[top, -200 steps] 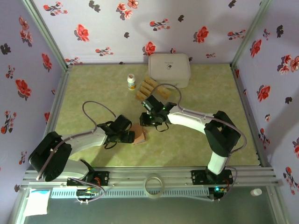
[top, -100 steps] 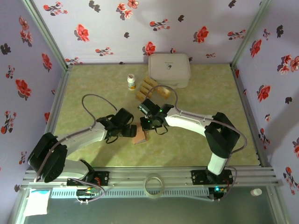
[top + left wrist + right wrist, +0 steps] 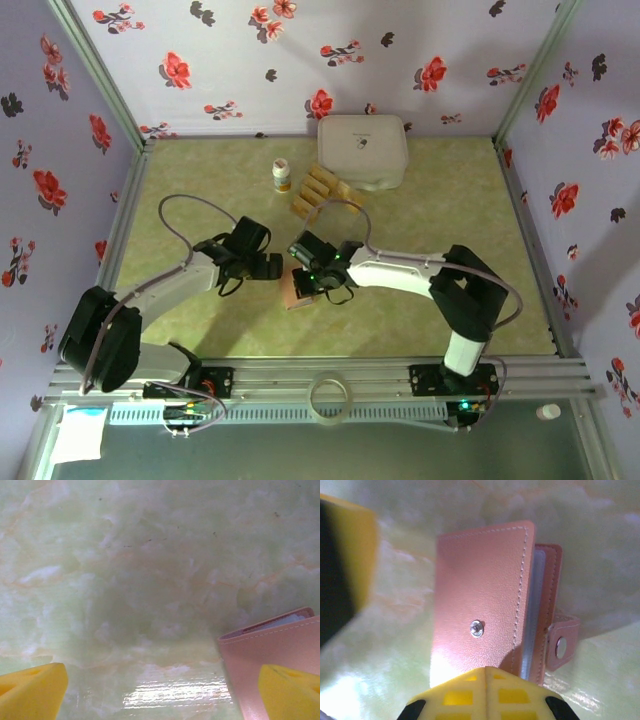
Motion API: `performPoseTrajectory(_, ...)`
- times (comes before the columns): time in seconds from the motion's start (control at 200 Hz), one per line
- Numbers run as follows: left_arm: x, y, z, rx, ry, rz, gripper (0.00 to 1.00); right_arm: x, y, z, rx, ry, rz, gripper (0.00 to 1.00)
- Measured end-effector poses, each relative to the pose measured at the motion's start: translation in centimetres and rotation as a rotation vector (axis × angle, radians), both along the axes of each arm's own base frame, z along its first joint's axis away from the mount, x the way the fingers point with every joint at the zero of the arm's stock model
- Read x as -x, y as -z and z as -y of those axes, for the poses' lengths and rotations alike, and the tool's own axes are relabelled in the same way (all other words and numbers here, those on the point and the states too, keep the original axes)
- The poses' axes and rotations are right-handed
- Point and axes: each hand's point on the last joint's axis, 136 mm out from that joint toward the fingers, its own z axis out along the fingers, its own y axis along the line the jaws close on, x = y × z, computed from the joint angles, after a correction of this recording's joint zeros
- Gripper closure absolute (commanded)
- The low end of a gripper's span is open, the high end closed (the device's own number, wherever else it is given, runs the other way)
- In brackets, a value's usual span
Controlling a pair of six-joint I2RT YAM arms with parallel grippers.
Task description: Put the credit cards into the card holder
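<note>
The left gripper (image 3: pixel 160 695) has its jaws spread wide, with its yellow fingertips (image 3: pixel 30 692) at the two lower corners. Between and ahead of them lies the glossy, green marbled table (image 3: pixel 150 580). A pink wallet (image 3: pixel 260 645) with a stitched edge sits partly behind the right-hand fingertip, a pale grey strip along its far edge

I can't read any text from here. The white box (image 3: pixel 362 150) carries a small dark mark on its lid, too small for me to make out. The bottle (image 3: pixel 282 176) has a label band, but its print is just a blur. A white sheet (image 3: pixel 78 432) by the rail shows blue patches, illegible. The card holder (image 3: pixel 480 615) gives me nothing legible either.
</note>
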Motion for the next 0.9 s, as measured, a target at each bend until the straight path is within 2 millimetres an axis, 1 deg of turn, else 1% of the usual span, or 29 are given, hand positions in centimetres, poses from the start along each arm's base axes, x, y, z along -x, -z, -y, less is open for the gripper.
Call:
performPoseTrajectory(0.085, -0.1, 0.1, 0.3, 0.012, 0.023, -0.004, 0.02, 0.2, 1.4, 0.3, 0.026, 0.001, -0.017, 1.00)
performPoseTrajectory(0.18, 0.0, 0.5, 0.7, 0.016, 0.045, -0.019, 0.02, 0.2, 2.0, 0.2, 0.031, 0.000, -0.020, 1.00)
performPoseTrajectory(0.42, 0.0, 2.2, 1.3, 0.009, 0.073, -0.062, 0.02, -0.1, 1.9, -0.2, 0.009, 0.002, -0.011, 1.00)
performPoseTrajectory(0.755, -0.5, 4.2, 1.8, -0.008, 0.083, -0.100, 0.03, -0.1, 1.9, -0.3, 0.004, 0.003, -0.010, 1.00)
performPoseTrajectory(0.9, -0.5, 4.8, 1.7, -0.021, 0.080, -0.110, 0.04, -0.2, 1.9, -0.2, 0.002, 0.008, -0.013, 1.00)
